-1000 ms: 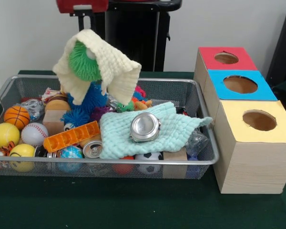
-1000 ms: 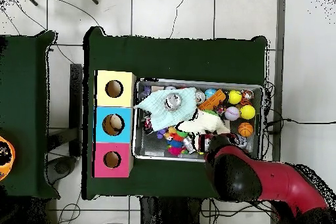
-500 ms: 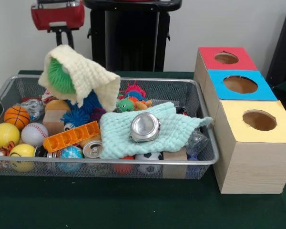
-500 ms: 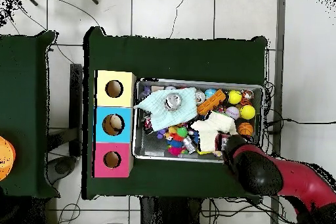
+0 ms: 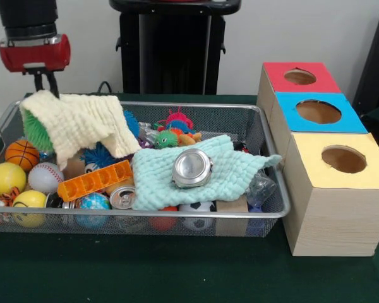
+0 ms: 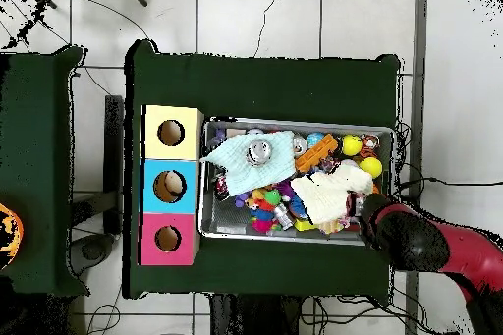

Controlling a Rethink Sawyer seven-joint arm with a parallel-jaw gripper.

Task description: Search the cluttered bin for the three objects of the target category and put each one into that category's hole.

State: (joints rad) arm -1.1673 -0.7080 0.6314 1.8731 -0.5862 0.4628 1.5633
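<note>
The gripper (image 5: 48, 88) is hanging over the bin's (image 5: 275, 208) far corner, its fingers pinching the cream cloth (image 5: 82, 123) draping a green spiky ball (image 5: 35, 129), probably hiding targets for the 3 boxes (image 5: 331, 189).

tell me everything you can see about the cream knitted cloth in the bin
The cream cloth is a soft, ribbed knit, pale yellow-white. It hangs from the gripper over toys at one end of the wire bin, draped over a green spiky ball and partly covering a blue one. The gripper is closed on it, pinching it from above.
</note>
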